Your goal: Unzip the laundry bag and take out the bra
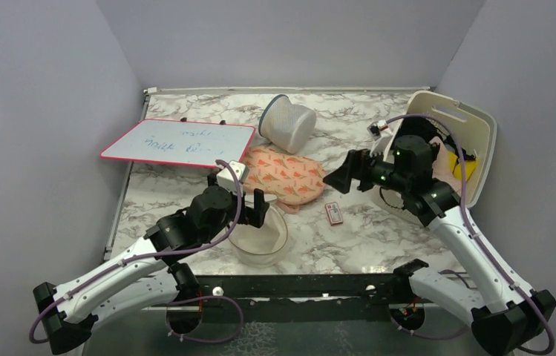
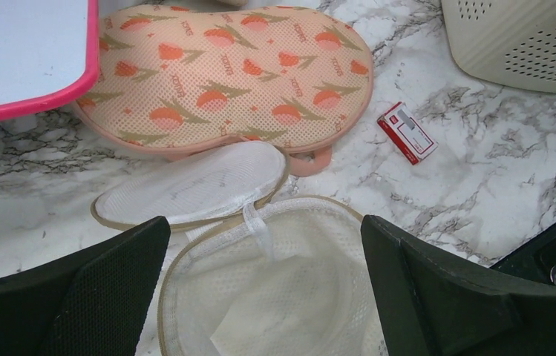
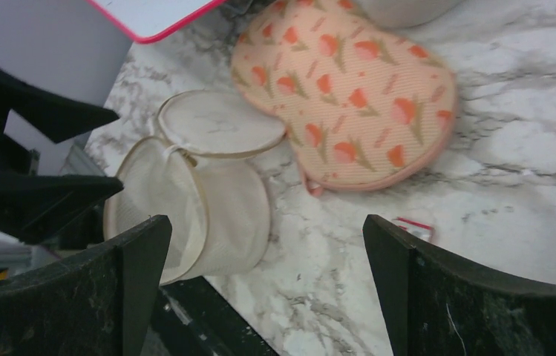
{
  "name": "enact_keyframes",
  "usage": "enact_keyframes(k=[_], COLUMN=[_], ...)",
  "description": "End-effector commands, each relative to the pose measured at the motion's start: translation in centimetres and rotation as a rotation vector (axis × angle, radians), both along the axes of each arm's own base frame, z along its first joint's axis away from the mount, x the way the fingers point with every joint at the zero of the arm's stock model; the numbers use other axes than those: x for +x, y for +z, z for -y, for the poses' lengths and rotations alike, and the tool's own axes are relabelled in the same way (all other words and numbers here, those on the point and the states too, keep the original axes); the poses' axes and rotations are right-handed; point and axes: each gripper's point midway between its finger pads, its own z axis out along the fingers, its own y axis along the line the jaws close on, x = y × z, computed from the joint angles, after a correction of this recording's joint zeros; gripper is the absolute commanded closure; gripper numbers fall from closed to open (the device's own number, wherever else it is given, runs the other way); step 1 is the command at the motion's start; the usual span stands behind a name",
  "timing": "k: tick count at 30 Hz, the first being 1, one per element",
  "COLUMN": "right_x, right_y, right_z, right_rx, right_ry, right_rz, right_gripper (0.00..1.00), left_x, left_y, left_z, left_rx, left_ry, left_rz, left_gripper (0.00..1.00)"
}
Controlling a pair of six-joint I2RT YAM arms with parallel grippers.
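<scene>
Left wrist view: the laundry bag (image 2: 282, 297) lies unzipped, no bra visible inside, so removal seems done; left end effector (image 2: 263, 230) and right end effector (image 3: 266, 222) gape wide.

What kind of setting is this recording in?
Probably a staged robot test cell, not a home: plain grey walls box in a marble-patterned table, with a handwritten whiteboard on it.

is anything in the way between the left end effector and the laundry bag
Nothing visible. The open left end effector hangs directly over the laundry bag, whose flap lies flipped open beside it.
</scene>
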Motion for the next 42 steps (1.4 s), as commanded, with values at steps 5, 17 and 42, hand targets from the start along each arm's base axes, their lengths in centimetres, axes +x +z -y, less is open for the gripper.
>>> enact_keyframes(k=[5,17,42], right_x=[-6.0,-10.9,-3.8], right_y=[-4.7,-13.3,-14.2], right_z=[-8.7,-15.0,-3.5], right_rx=[0.025,-0.121,-0.652], right_ry=[0.193,0.178,-0.123], right_rz=[-0.195,-0.428,-0.210], right_gripper=[0.01,0.12,0.46], left_x=[0.2,0.1,-2.0], left_y=[2.5,3.2,-4.8], left_z=[0.5,0.5,1.1], left_rx=[-0.001,-0.030,-0.077], left_ry=[-0.010,-0.003,0.045], left_rz=[0.010,0.008,-0.241], left_gripper=[0.01,0.01,0.01])
